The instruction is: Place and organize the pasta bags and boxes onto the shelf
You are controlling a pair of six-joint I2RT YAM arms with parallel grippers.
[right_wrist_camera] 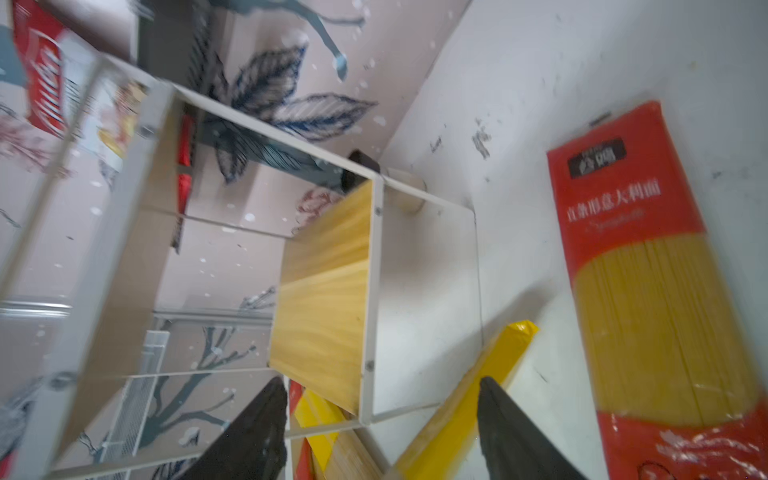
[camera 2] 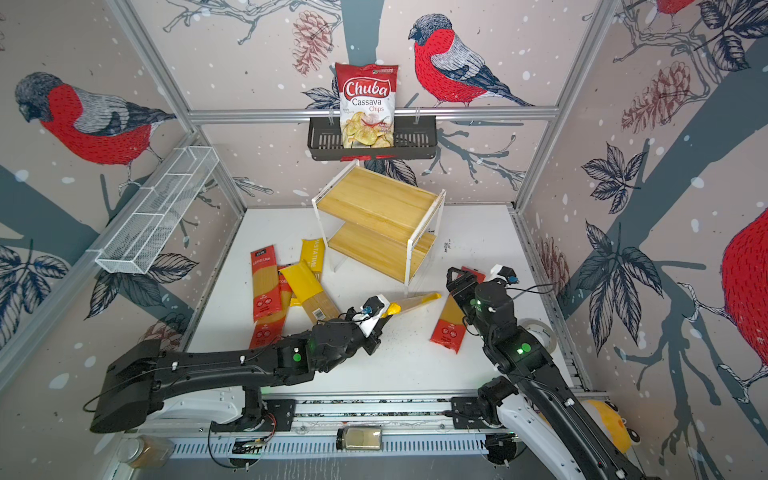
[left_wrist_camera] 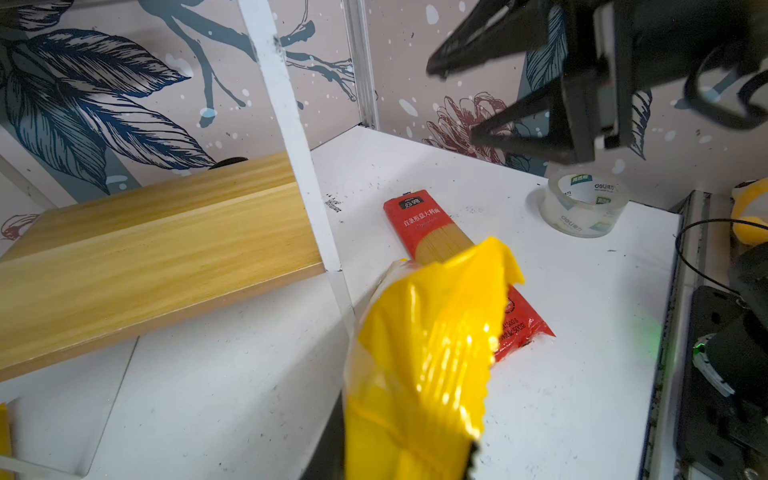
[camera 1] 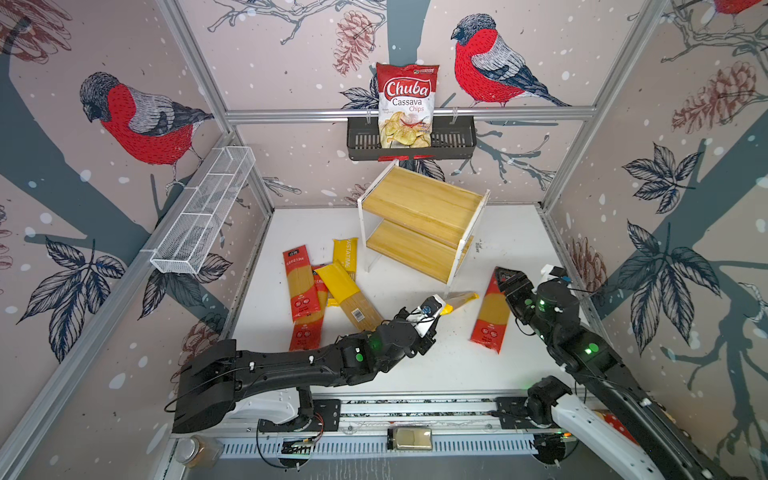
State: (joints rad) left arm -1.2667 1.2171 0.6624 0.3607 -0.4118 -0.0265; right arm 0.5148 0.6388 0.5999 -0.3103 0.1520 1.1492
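My left gripper [camera 1: 441, 311] [camera 2: 390, 311] is shut on one end of a yellow pasta bag [camera 1: 460, 299] [camera 2: 417, 300], which hangs above the table and points right, past the front right corner of the shelf [camera 1: 419, 205] [camera 2: 374, 203]. In the left wrist view the yellow bag [left_wrist_camera: 428, 353] covers the gripper [left_wrist_camera: 401, 451]. My right gripper [camera 1: 509, 276] [camera 2: 457, 276] [right_wrist_camera: 382, 386] stands open and empty over the far end of a red pack [camera 1: 490, 313] [camera 2: 448, 324] [left_wrist_camera: 424, 224] [right_wrist_camera: 648, 291] lying flat. Both wooden boards of the shelf are bare. Several more packs, red [camera 1: 300, 286] and yellow [camera 1: 347, 297], lie crossed on the left.
A Chuba chips bag [camera 1: 406, 104] stands in a black basket [camera 1: 453, 143] on the back wall. A white mesh tray [camera 1: 203, 216] hangs on the left wall. A tape roll [left_wrist_camera: 584, 205] sits at the table's right edge, behind my right arm.
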